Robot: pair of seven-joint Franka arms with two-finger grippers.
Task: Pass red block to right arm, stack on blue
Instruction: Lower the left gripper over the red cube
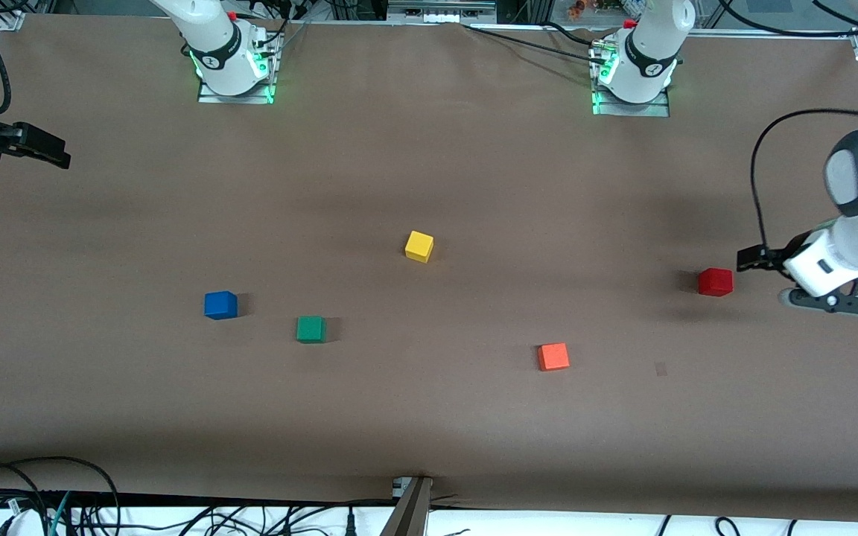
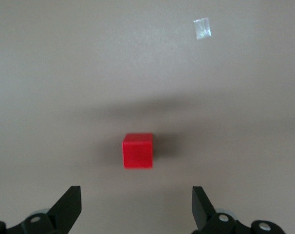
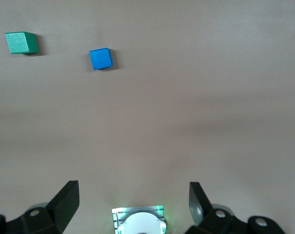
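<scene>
The red block [image 1: 715, 282] sits on the brown table toward the left arm's end. My left gripper [image 1: 760, 262] hangs just beside it, on the side toward the table's end. In the left wrist view the red block [image 2: 138, 151] lies ahead of the open, empty left gripper [image 2: 136, 195], not between the fingers. The blue cube [image 1: 220, 305] sits toward the right arm's end and also shows in the right wrist view [image 3: 101, 59]. My right gripper [image 1: 45, 149] waits at the table's edge, open and empty [image 3: 134, 192].
A yellow cube [image 1: 419, 246] sits mid-table. A green cube [image 1: 310, 329] lies beside the blue one and shows in the right wrist view [image 3: 21, 43]. An orange-red cube [image 1: 553, 356] lies nearer the front camera than the red block. A small tape scrap [image 1: 661, 368] lies near it.
</scene>
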